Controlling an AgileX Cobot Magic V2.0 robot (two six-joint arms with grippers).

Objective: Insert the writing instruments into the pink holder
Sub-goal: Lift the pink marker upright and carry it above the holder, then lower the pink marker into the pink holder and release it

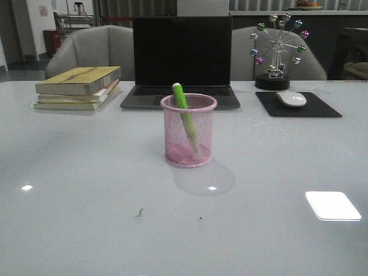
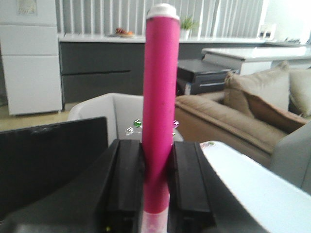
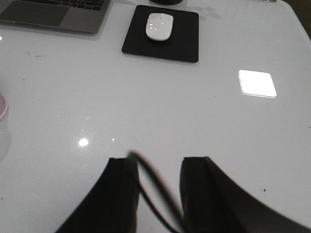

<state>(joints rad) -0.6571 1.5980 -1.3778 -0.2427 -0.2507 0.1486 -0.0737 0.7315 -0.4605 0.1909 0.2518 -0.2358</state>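
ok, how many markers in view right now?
2. The green marker stands tilted inside the pink cup. The pink marker is clamped in the left gripper, out of the front view.

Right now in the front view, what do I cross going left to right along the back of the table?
Stack of books → laptop → black mouse pad with the white mouse on it. The ferris-wheel ornament overlaps the pad's span, so I leave it out.
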